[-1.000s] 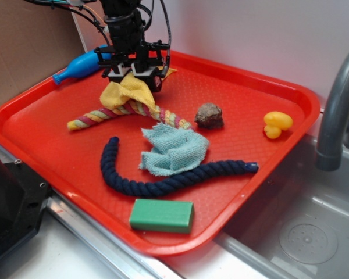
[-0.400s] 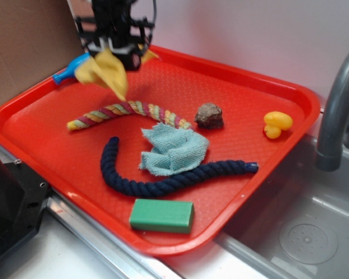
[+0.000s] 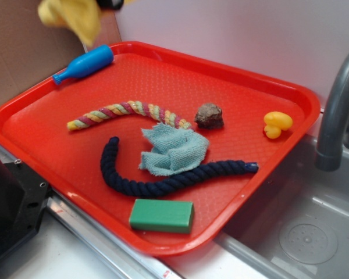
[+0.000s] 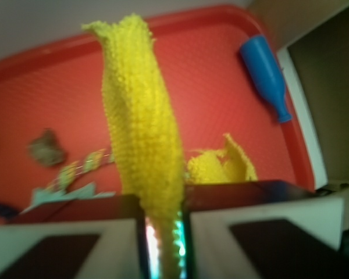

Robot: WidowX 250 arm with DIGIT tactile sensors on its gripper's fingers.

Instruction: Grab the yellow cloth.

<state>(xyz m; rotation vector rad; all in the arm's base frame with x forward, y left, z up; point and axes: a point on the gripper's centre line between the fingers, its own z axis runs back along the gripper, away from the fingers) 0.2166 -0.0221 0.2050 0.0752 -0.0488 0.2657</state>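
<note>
Your hand (image 4: 163, 244) is clenched on the yellow cloth (image 4: 142, 116), which hangs from between the fingers, clear above the red tray (image 3: 291, 93).

Seen from the wrist, the cloth runs as one long bunched strip straight out from your grip, its long axis in line with the hand, with a second pointed corner showing beside it. From outside, you see the cloth at the top left edge of the frame, above the tray's far left corner and the blue bottle (image 3: 84, 64); the hand itself is almost wholly out of shot. Nothing stands between cloth and hand. Below lie the striped rope (image 3: 128, 113), light blue rag (image 3: 174, 150), navy rope (image 3: 163, 180), green sponge (image 3: 161, 215), brown lump (image 3: 209, 115) and rubber duck (image 3: 276, 124), all well apart from the cloth.
</note>
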